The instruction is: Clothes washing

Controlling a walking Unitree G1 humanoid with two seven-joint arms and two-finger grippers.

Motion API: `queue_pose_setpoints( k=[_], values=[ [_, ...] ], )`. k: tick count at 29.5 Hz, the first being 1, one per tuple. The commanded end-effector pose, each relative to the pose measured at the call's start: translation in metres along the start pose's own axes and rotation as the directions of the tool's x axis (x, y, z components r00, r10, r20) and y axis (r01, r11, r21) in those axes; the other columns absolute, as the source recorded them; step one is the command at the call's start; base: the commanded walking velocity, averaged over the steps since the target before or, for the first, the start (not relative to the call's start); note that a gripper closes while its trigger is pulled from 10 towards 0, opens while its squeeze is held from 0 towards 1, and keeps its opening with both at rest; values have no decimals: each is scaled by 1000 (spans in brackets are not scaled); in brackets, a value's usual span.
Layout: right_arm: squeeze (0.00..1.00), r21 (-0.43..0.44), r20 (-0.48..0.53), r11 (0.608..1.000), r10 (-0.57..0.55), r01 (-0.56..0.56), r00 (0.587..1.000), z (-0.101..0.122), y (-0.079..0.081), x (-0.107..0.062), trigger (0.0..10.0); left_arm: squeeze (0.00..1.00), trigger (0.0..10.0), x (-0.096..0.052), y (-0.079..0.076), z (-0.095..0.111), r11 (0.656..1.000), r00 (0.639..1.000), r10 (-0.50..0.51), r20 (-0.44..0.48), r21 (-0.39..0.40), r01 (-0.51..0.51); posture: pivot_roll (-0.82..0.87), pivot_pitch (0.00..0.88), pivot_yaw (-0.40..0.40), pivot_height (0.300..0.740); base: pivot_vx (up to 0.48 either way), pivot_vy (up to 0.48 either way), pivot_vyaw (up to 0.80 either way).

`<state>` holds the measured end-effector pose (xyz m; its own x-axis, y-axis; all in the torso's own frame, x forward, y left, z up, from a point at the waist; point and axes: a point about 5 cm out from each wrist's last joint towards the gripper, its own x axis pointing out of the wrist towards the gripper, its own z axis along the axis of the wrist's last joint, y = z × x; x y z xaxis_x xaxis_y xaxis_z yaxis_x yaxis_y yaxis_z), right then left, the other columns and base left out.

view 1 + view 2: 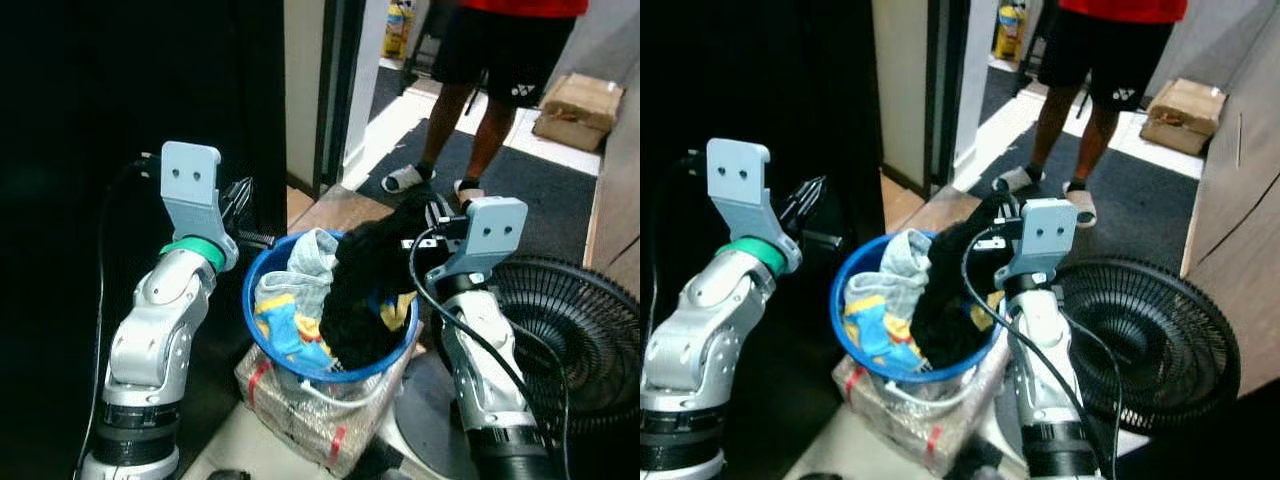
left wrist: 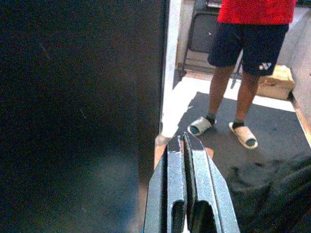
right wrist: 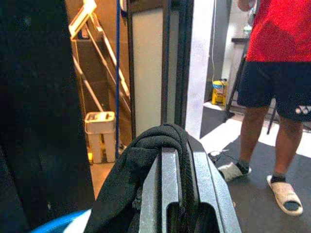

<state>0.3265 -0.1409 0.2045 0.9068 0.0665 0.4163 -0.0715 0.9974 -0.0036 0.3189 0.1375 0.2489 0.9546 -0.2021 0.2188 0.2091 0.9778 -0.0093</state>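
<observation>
A blue basin (image 1: 262, 330) full of laundry sits low in front of me on a wrapped bundle. In it lie a grey garment (image 1: 310, 260) and a blue and yellow one (image 1: 285, 335). My right gripper (image 1: 432, 215) is shut on a black garment (image 1: 365, 285), lifting its top above the basin's right side; the cloth drapes over the fingers (image 3: 167, 165) in the right wrist view. My left gripper (image 1: 240, 200) is raised at the basin's left, shut with nothing in it, its fingertips (image 2: 183, 145) pressed together.
A person in a red shirt, dark shorts and slippers (image 1: 490, 70) stands ahead on a dark mat. A black floor fan (image 1: 560, 330) lies right of the basin. A dark panel (image 1: 120, 90) fills the left. A cardboard box (image 1: 578, 108) sits far right.
</observation>
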Motion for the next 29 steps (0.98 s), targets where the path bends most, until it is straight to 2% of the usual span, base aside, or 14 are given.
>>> queue_pose_setpoints(
  k=[1, 13, 23, 26, 29],
  values=[
    [0, 4, 7, 1000, -12, 12, 1000, 1, -2, -1, 10000, 0, 10000, -1, -1, -1, 1000, 1000, -2, -2, 6, 2, 133, 0, 2, 690, 0, 0, 0],
    [0, -2, -3, 1000, -8, 8, 1000, -1, -2, -1, 10000, 0, 10000, -2, -2, -4, 1000, 1000, -1, -5, 2, 1, 132, 0, -5, 740, 0, 0, 0],
    [0, -13, -19, 1000, -25, 24, 1000, -6, -2, -2, 10000, 0, 10000, -1, -1, -5, 1000, 1000, 1, -11, 6, 0, 133, 0, -2, 740, 0, 0, 0],
    [0, -39, -67, 999, -24, 21, 997, -19, 2, -8, 10000, 0, 10000, -1, -1, -10, 1000, 1000, 3, -24, 12, -2, 133, 0, -2, 740, 0, 0, 0],
    [0, -45, -75, 999, -19, 15, 997, -23, 3, -10, 10000, 0, 10000, -1, -1, -11, 1000, 1000, 3, -28, 13, -3, 134, 0, -3, 740, 0, 0, 0]
  ],
)
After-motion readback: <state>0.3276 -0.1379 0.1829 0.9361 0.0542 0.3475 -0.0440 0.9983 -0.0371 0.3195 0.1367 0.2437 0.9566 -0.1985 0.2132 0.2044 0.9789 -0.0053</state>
